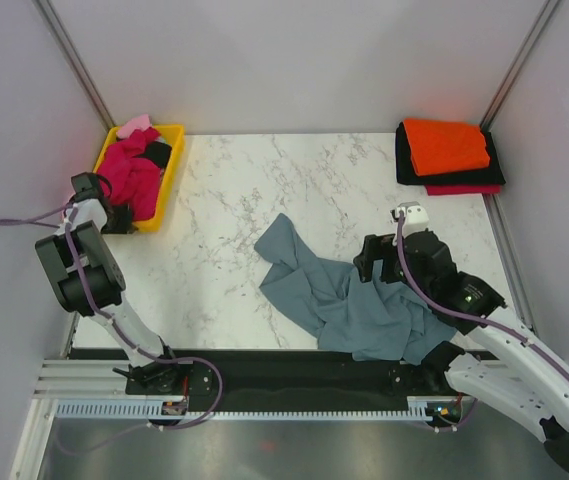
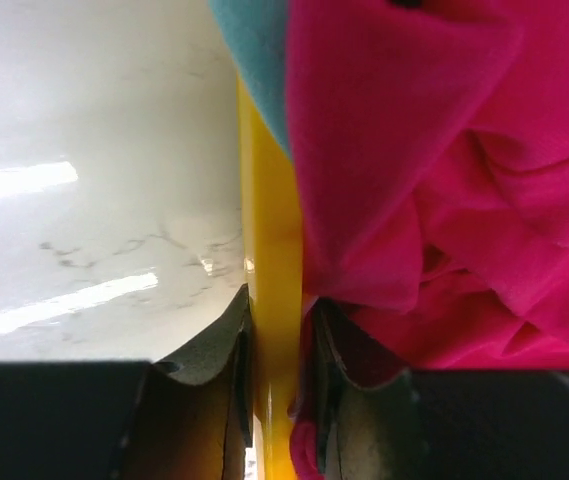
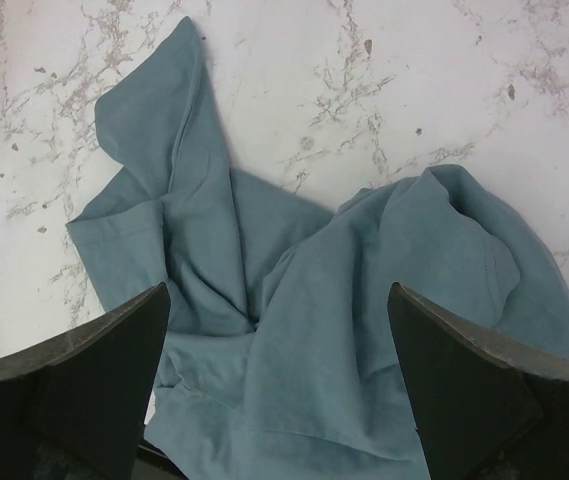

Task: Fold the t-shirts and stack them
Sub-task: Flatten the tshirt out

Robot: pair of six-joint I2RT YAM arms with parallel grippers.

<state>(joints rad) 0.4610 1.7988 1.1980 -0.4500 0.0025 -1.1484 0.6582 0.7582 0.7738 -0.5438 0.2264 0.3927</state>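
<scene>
1. Orange shirt is lying folded on top of a black shirt and a red shirt in the far right corner of the table. I am judging that stack to be the finished part.
2. Blue-grey shirt is lying crumpled and unfolded at the near right-centre, its near end reaching the table's near edge. No fold is showing on it yet.
3. Magenta shirt, pink shirt, and black and light blue cloth are sitting bunched in the yellow tray at the far left. By my reckoning about half the job is remaining: more than three shirts to fold and stack.
4. My right gripper is hovering well above the far edge of the blue-grey shirt, wrist tilted forward. Its fingers are spread wide and gripping nothing.
5. My left arm is stretched out forward, putting my left gripper at the tray's near corner. The fingers are straddling the tray wall, one outside over the table and one inside against magenta cloth. The gap is narrow. I cannot tell whether I am pinching the wall or only bracketing it.
</scene>
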